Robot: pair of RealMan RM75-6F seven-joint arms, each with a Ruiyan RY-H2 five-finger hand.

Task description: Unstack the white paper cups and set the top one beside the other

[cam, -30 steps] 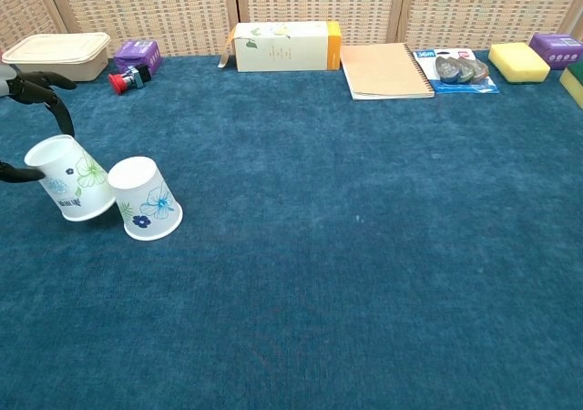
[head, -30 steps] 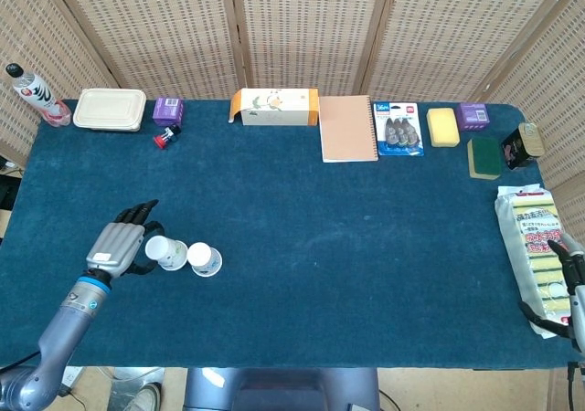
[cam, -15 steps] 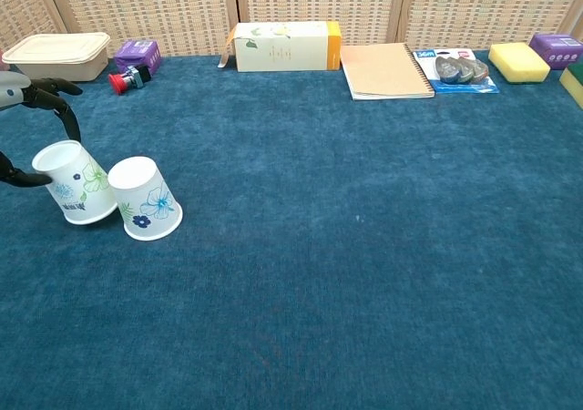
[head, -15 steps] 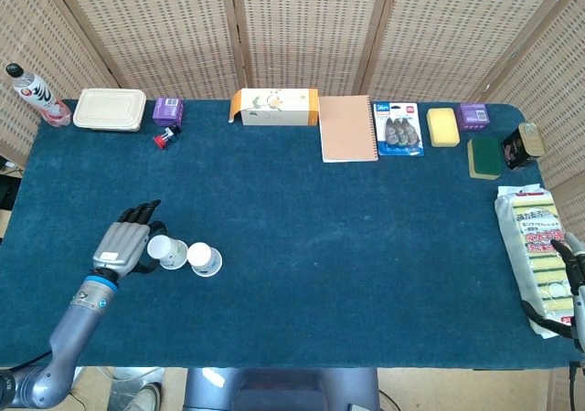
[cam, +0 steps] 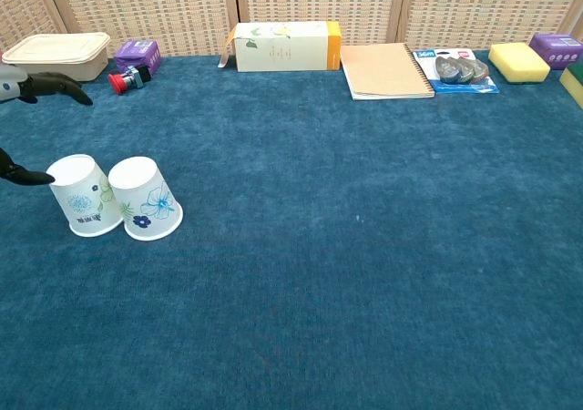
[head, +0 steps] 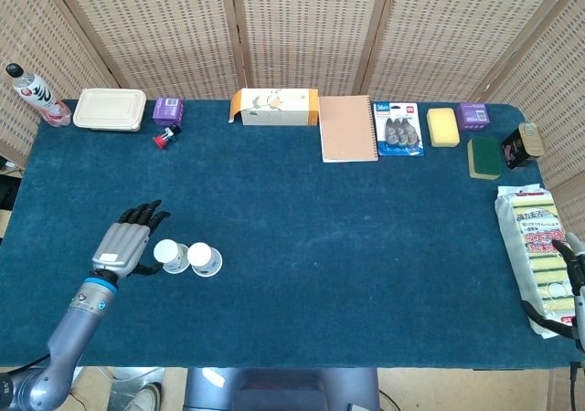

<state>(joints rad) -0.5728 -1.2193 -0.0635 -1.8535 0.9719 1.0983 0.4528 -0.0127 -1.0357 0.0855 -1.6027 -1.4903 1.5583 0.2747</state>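
The left hand lies flat above the blue felt table, fingers spread and holding nothing, just left of the white flower-printed paper cup. That cup stands upside down, touching a second white paper cup with blue flowers on its right. The right hand is only partly visible, far right of the cups; I cannot tell its state.

Two white paper cups stand upside down side by side at the lower left of the bench. Along the top edge: one bottle, one lidded food container, two small purple boxes (one far left, the other far right), one tissue box, one notebook, one yellow sponge.
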